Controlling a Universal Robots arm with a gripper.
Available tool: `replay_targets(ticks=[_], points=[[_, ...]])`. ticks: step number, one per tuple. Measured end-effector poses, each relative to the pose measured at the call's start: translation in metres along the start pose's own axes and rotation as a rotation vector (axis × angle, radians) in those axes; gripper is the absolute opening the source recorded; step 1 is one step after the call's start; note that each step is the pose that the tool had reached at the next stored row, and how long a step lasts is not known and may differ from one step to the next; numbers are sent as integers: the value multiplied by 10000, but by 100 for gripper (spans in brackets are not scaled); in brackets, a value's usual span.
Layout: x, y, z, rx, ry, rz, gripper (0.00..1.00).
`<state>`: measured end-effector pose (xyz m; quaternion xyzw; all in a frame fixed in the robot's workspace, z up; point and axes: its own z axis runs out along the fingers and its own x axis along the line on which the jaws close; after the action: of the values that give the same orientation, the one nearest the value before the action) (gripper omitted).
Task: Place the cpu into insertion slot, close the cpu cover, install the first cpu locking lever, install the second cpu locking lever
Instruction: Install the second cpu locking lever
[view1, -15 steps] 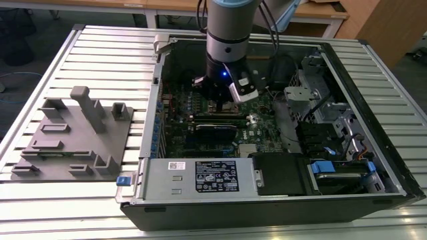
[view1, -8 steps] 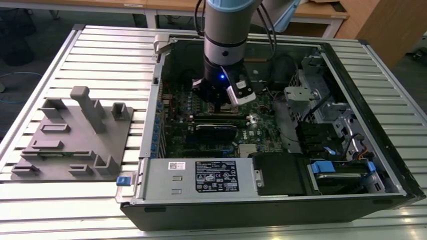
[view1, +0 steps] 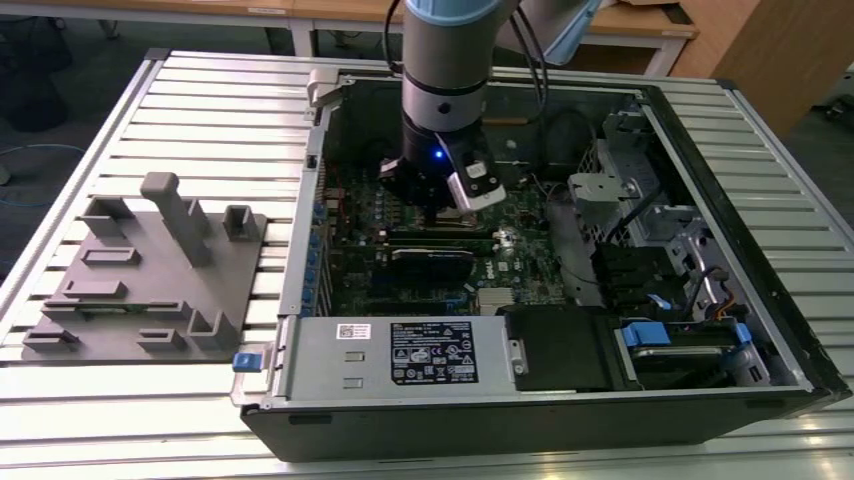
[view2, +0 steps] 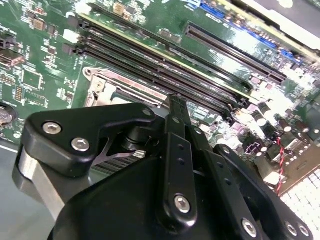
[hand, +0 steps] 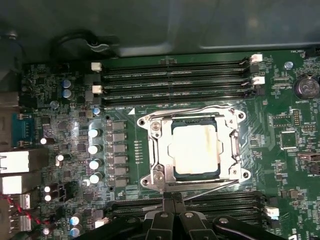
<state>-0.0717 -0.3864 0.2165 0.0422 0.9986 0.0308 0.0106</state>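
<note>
In the first wrist view the cpu (hand: 195, 150), grey-topped with a pale smear, lies in the insertion slot (hand: 150, 181) on the green board. The silvery cpu cover (hand: 161, 145) lies flat over it, framing the chip in its window. Thin wire locking levers run along two opposite sides of the socket, one (hand: 185, 111) by the upper memory slots and one (hand: 205, 183) by my fingers. My gripper (hand: 171, 196) is shut with nothing held, its tips just beside that socket edge. The second wrist view shows the gripper (view2: 175, 102) pointing at the socket rim (view2: 107, 87). In the exterior view the gripper (view1: 434, 213) hangs low inside the case.
Long black memory slots (hand: 175, 80) flank the socket, with another bank (hand: 225, 202) under my fingers. A row of capacitors (hand: 94, 150) stands beside it. The case walls (view1: 314, 200), power supply (view1: 400, 355) and drive bays (view1: 667, 340) hem the arm in. A grey fixture plate (view1: 147, 280) lies at the exterior view's left.
</note>
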Motion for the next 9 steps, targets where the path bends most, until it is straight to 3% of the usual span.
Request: replay_targets(ticks=[9], points=[[81,-9,31,-4,-1,-1,11]])
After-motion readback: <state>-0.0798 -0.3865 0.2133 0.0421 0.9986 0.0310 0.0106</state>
